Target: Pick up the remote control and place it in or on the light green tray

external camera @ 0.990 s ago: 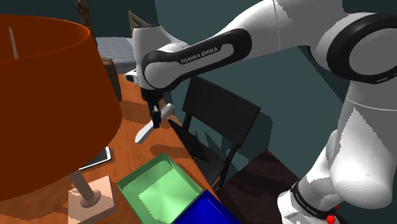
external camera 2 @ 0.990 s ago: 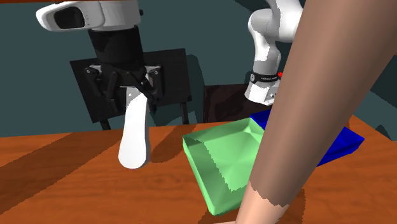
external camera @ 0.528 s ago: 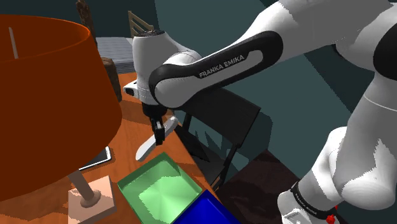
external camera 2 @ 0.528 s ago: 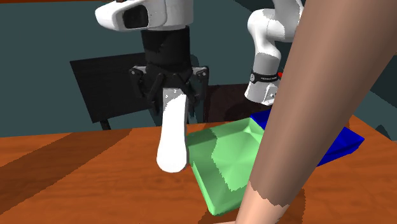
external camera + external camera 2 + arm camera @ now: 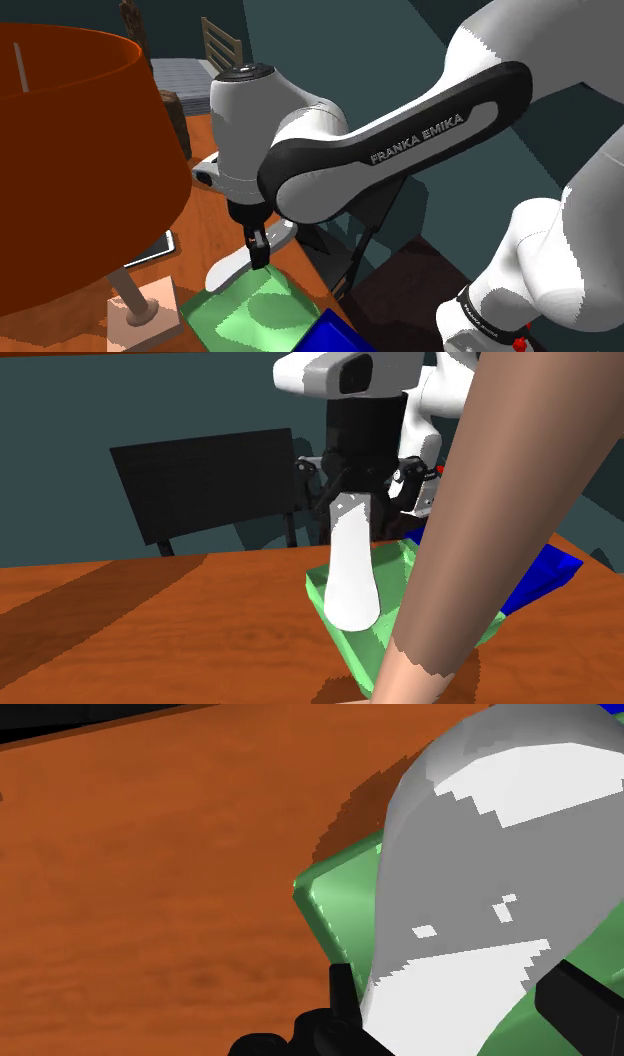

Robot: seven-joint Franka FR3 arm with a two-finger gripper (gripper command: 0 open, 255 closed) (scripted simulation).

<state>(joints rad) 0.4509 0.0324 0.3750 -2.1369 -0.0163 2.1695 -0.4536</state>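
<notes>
A plain white, long remote control (image 5: 232, 268) (image 5: 350, 577) hangs tilted in the air, and my black gripper (image 5: 258, 248) (image 5: 356, 502) is shut on its upper part. Its lower end sits just above the light green tray (image 5: 262, 318) (image 5: 322, 595), over the tray's far side in the shoulder view. In the wrist view the remote (image 5: 480, 874) lies between my fingers (image 5: 341, 994), with the tray's corner (image 5: 335, 904) under it on the brown wooden table (image 5: 150, 884). The arm hides part of the tray in the shoulder view.
A blue box (image 5: 335, 335) (image 5: 545, 574) touches the tray on the stand's side. A lamp with an orange shade (image 5: 70, 150) and pale base (image 5: 140, 318) stands at the shoulder view's left; its stem (image 5: 480, 522) crosses the second exterior view. A dark flat device (image 5: 152, 248) lies near it. A black chair (image 5: 210, 482) stands beyond the table edge.
The arm has carried the remote from over bare table toward the stand, to the second exterior view's right, until it hangs over the green tray. The grip stayed shut.
</notes>
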